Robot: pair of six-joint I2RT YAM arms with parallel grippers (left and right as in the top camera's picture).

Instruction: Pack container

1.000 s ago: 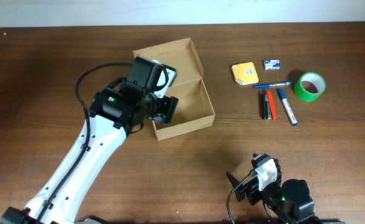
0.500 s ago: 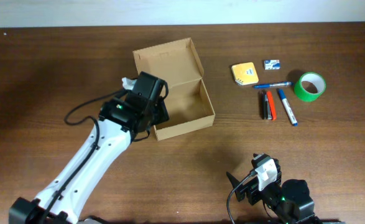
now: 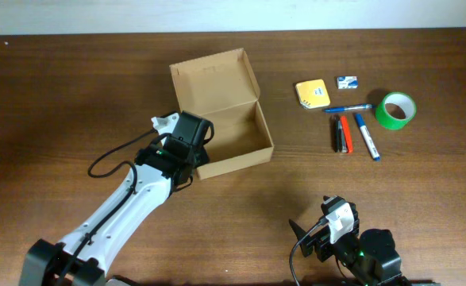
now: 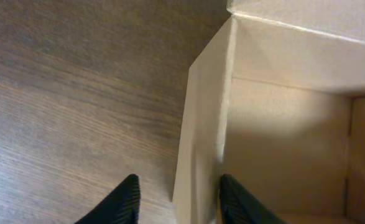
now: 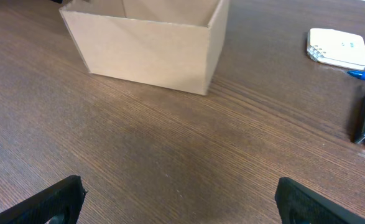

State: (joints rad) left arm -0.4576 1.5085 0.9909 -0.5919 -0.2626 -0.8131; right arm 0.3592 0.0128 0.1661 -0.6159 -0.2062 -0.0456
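The container [image 3: 234,161] is an open brown cardboard box at the table's middle, with its lid flap [image 3: 215,78] standing up at the back. It looks empty inside. My left gripper [image 3: 198,152] is at the box's front left corner. In the left wrist view the open fingers [image 4: 179,186] straddle the box's left wall [image 4: 204,124], one outside and one inside, with a gap on the outer side. My right gripper [image 5: 179,193] is wide open and empty, low over the wood at the front [image 3: 325,230]. The box [image 5: 145,56] lies ahead of it.
Right of the box lie a yellow notepad [image 3: 313,93], a small eraser [image 3: 347,81], a blue pen [image 3: 348,108], black [image 3: 336,135], orange [image 3: 345,133] and blue [image 3: 366,137] markers, and a green tape roll [image 3: 396,110]. The notepad also shows in the right wrist view [image 5: 337,48].
My left arm has drawn back toward the front left, from over the box's left side to its front left corner. The box and the right arm have not moved.
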